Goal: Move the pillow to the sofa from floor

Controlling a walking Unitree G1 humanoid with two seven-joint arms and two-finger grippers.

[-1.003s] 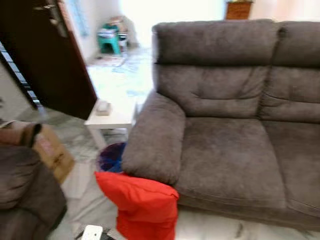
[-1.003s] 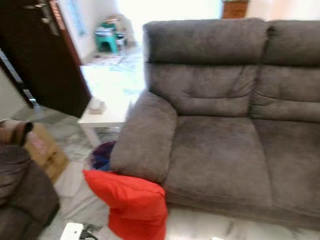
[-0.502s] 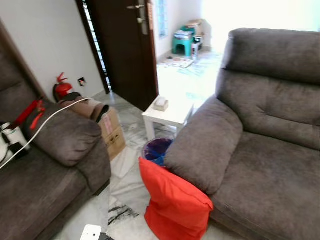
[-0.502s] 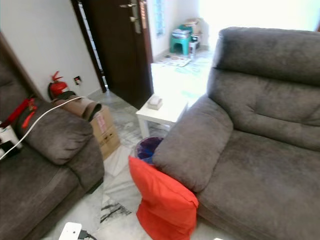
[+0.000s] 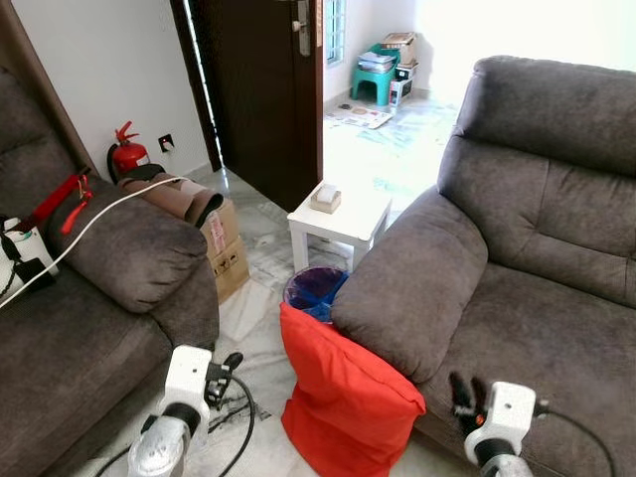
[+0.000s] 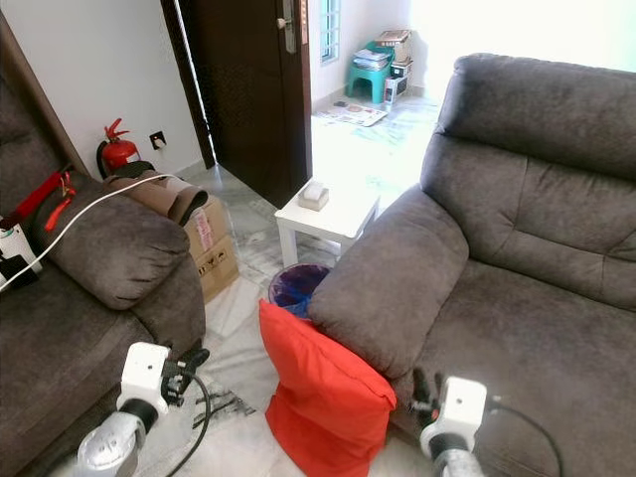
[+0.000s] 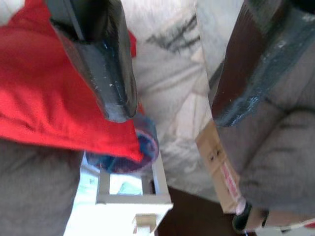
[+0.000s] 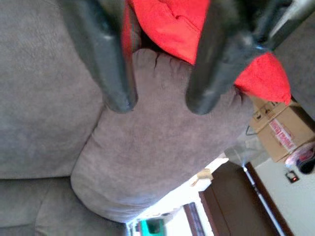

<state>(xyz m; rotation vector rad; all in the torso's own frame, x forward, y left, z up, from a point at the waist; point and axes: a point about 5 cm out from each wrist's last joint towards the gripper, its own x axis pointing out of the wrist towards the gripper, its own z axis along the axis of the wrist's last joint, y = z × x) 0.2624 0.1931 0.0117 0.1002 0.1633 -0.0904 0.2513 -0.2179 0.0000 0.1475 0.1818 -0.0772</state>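
While the soft red pillow (image 5: 343, 402) sits on the floor against the grey fabric sofa (image 5: 517, 268), both grippers' fingers (image 7: 106, 73) (image 8: 110, 59) wait open, holding nothing.

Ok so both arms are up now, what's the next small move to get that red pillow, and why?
Probably bring both tools inward to bracket the red pillow. It leans on the floor against the sofa armrest, between the open left tool and open right tool; neither touches it yet.
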